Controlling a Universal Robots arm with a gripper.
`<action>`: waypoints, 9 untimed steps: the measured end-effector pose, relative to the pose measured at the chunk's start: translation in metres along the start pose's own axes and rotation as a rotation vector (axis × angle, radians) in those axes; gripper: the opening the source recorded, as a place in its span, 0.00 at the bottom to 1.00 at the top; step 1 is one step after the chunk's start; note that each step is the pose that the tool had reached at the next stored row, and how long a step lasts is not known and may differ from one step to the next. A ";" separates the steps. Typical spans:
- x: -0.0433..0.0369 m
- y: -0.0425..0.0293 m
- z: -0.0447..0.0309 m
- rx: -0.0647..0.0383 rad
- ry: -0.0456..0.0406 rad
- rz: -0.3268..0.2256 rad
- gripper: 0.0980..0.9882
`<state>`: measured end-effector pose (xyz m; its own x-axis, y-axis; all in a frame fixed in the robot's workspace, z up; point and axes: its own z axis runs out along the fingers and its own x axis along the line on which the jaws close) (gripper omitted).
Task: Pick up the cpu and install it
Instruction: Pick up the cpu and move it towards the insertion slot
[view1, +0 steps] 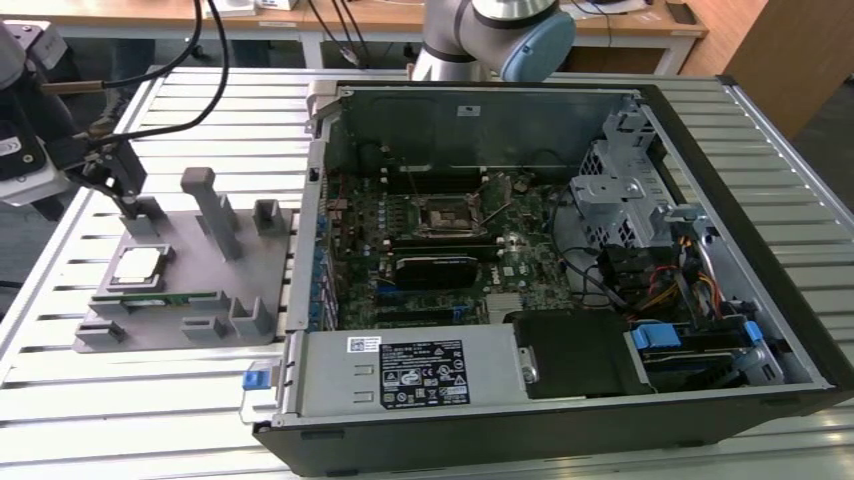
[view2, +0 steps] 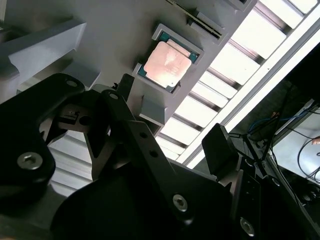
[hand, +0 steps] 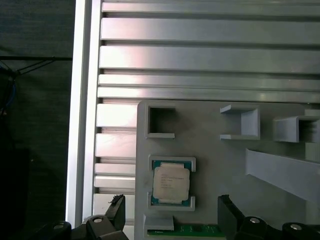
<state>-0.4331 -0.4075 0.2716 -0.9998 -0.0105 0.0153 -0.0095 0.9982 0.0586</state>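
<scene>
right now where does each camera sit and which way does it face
exterior view: off the arm, looking down at the open computer case, grey fixture and cpu; arm and end effector show.
first wrist view: on the wrist, looking down onto the cpu; end effector fingers show.
second wrist view: on the wrist, looking obliquely past the end effector at the cpu.
shared: cpu in the fixture.
</scene>
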 end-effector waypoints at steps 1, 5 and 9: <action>0.0000 0.0000 0.0003 0.000 0.0000 0.000 0.81; 0.0000 -0.0001 0.0014 0.000 0.0000 0.000 0.81; 0.0000 -0.0001 0.0025 0.000 0.0000 0.000 0.81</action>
<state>-0.4331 -0.4075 0.2691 -0.9998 -0.0104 0.0153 -0.0095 0.9982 0.0585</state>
